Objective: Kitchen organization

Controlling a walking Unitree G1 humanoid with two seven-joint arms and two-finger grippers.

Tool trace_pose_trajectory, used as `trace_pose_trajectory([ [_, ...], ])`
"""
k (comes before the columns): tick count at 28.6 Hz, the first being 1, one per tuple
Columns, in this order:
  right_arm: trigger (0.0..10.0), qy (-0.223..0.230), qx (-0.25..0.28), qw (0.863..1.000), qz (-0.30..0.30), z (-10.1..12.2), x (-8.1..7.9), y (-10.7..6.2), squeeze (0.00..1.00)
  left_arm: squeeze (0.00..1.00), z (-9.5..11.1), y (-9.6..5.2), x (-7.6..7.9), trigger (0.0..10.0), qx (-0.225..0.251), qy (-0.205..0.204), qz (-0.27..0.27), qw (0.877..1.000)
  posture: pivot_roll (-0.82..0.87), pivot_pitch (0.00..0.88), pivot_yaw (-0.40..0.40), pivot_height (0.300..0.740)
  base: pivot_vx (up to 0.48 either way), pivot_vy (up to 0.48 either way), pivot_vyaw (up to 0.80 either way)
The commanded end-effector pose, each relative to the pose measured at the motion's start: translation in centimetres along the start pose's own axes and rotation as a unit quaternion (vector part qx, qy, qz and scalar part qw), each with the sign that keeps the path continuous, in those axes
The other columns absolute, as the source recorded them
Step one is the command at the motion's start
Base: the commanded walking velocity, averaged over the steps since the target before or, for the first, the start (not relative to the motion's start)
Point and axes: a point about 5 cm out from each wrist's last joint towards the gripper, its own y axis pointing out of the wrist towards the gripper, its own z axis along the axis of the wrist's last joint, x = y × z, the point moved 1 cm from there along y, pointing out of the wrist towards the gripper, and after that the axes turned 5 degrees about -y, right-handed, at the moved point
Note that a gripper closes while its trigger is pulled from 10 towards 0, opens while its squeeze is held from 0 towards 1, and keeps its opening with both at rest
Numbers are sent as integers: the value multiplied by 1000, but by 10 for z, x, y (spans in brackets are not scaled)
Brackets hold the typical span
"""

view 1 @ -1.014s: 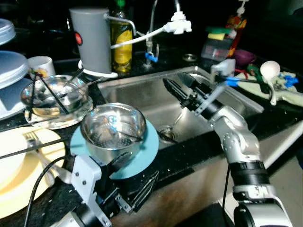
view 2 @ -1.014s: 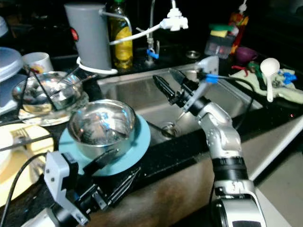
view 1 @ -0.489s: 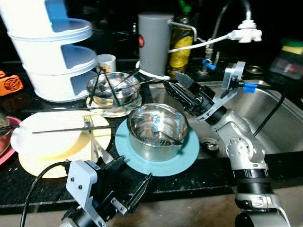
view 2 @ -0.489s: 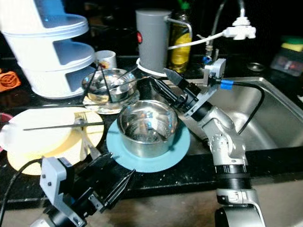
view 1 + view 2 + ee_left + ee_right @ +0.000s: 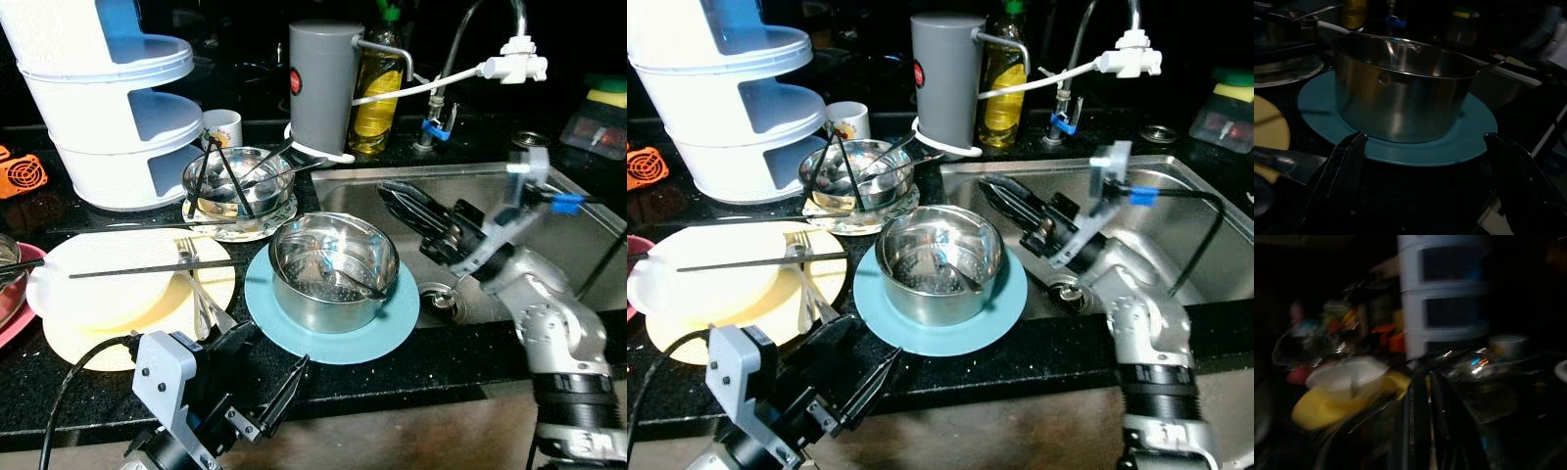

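Observation:
A steel pot [image 5: 333, 266] stands on a teal plate [image 5: 394, 323] at the counter's front, just left of the sink [image 5: 568, 206]. My left gripper [image 5: 276, 352] is low at the counter edge in front of the pot, open; in the left wrist view the pot [image 5: 1400, 93] sits between and beyond its spread fingers [image 5: 1347, 166]. My right gripper [image 5: 387, 191] reaches over the sink's left side, to the right of the pot and apart from it. Its fingers are together and empty.
A yellow plate [image 5: 59, 338] with a white plate, fork [image 5: 196, 284] and chopstick lies left of the pot. Behind are a glass bowl [image 5: 240, 186] of utensils, a white tiered container [image 5: 108, 108], a mug, a grey canister [image 5: 323, 83], an oil bottle and the faucet [image 5: 460, 49].
The head view swung left from the sink to the counter a second ago. Since half a second ago, my right gripper has drawn back rightward from the pot's far rim to over the sink.

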Motion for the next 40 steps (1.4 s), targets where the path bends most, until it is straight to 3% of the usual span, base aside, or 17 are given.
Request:
trace_pose_trajectory([
  [1,0,-3,-20,998,52,1,-14,-1,0,0,-6,-2,-3,10000,-11,1,7,1000,51,0,-73,740,0,0,0],
  [3,0,-8,-40,997,66,-2,-19,-2,0,0,-6,-2,-3,10000,-11,1,7,1000,50,0,-72,740,0,0,0],
  [4,10000,-14,-58,997,55,-5,-19,-1,0,0,-6,-2,-3,10000,-11,1,6,1000,50,0,-72,740,0,0,0],
  [5,10000,-14,-58,997,55,-5,-19,-1,0,0,-6,-2,-3,10000,-11,1,6,1000,50,0,-72,740,0,0,0],
  [6,10000,-12,-72,996,45,-9,-19,-2,569,0,-5,-2,-3,10000,-11,2,6,1000,50,0,-72,740,0,0,0],
  [7,10000,-8,-76,996,49,-10,-20,-2,1000,0,-5,-2,-3,10000,-12,2,6,1000,50,0,-71,740,0,0,0],
  [22,10000,8,-114,987,111,-6,-45,-13,1000,0,-7,-1,-6,10000,-14,4,1,1000,42,0,-62,740,0,0,0],
  [26,10000,-2,-153,980,127,-8,-51,-20,1000,0,-7,0,-7,10000,-14,4,-2,1000,37,0,-61,740,0,0,0],
  [27,10000,-15,-173,977,128,-11,-51,-20,773,0,-7,0,-7,10000,-14,4,-3,1000,37,0,-61,740,0,0,0],
  [28,10000,-28,-190,973,127,-14,-51,-21,0,0,-8,1,-6,10000,-14,4,-5,1000,37,0,-61,740,0,0,0],
  [31,10000,-51,-219,966,130,-19,-52,-21,0,0,-8,1,-5,10000,-14,3,-7,1000,35,0,-60,740,0,0,0],
  [39,10000,-72,-210,968,116,-16,-48,-15,0,0,-7,2,-5,10000,-12,4,-9,1000,37,0,-59,740,0,0,0],
  [40,5216,-71,-205,970,114,-16,-47,-15,0,0,-7,2,-5,10000,-12,3,-9,1000,37,0,-59,740,0,0,0],
])
